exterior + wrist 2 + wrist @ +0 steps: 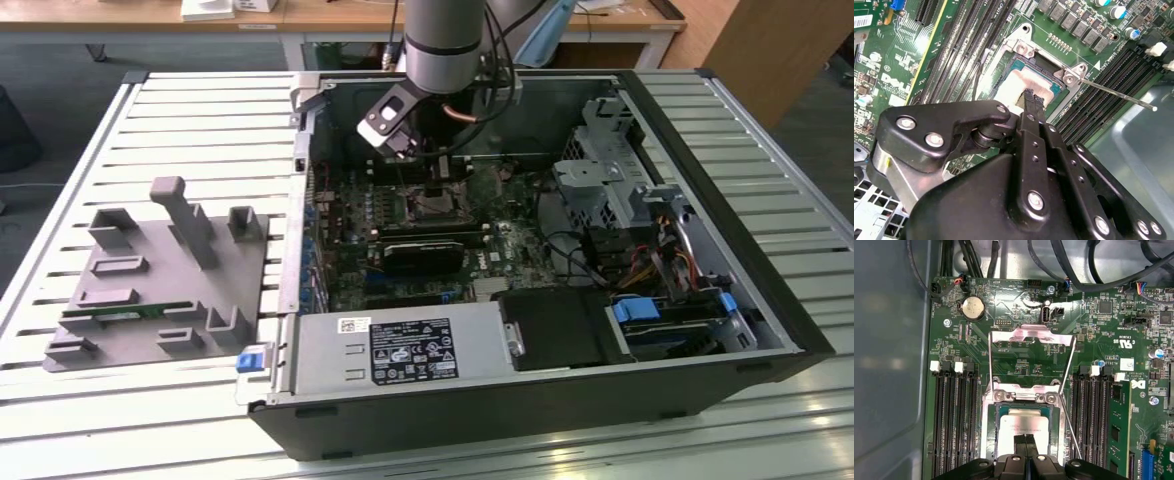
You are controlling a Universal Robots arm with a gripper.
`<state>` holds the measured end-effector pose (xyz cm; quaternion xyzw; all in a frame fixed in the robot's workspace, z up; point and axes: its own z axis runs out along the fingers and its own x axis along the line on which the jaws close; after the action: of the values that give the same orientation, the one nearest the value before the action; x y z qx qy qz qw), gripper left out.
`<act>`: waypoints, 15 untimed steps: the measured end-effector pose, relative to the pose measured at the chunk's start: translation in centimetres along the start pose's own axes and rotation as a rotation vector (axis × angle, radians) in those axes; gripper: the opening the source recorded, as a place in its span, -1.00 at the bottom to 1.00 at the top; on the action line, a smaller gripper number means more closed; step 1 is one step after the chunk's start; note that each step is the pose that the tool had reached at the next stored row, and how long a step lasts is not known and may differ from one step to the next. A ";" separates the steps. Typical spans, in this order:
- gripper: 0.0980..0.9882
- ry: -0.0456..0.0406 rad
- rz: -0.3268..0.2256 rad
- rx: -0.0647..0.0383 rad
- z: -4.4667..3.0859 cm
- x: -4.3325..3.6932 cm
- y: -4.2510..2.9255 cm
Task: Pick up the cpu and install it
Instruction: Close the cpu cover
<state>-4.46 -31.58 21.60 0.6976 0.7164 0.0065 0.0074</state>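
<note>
A: Exterior view first. Surface?
B: Pale slatted metal tabletop [134, 120], with wooden desks across the top of the frame. A black computer case [787, 330] lies open on it, mid-frame. Inside are a green motherboard [354, 270], a black rectangular block [427, 255], a grey power supply [400, 350] and loose cables.
A: Anything else?
B: At the exterior view's left there's a grey moulded fixture [147, 290] with upright pegs. A thin green memory stick [118, 313] lies in it.
A: Arm?
B: The silver-grey arm [441, 40] drops from top centre into the case. The gripper [437, 183] is low over the socket [434, 205].
A: Second wrist view?
B: Matte black linkages with silver screws. The fingers [1029, 96] are pressed together, closed, tips at the cpu [1021, 80]. Can't tell if they touch. The cpu is a flat square with a silvery top, seated in the socket. A thin steel lever [1114, 92] juts out beside it.
A: First wrist view?
B: The cpu [1021, 422] lies flat in the socket frame. The shiny load plate [1031, 337] is swung open and black memory slots [951, 425] flank it. There's a round coin battery [973, 307] beyond the plate. Fingers [1020, 445] closed over the cpu's near edge.
</note>
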 end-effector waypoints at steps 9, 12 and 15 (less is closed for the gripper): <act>-0.98 -0.0001 0.001 0.000 -0.31 0.00 0.00; -0.98 -0.0001 0.001 0.000 -0.38 0.00 0.01; -0.98 0.0000 0.001 0.000 -0.43 0.00 0.01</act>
<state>-4.46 -31.58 22.03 0.6980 0.7161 0.0065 0.0074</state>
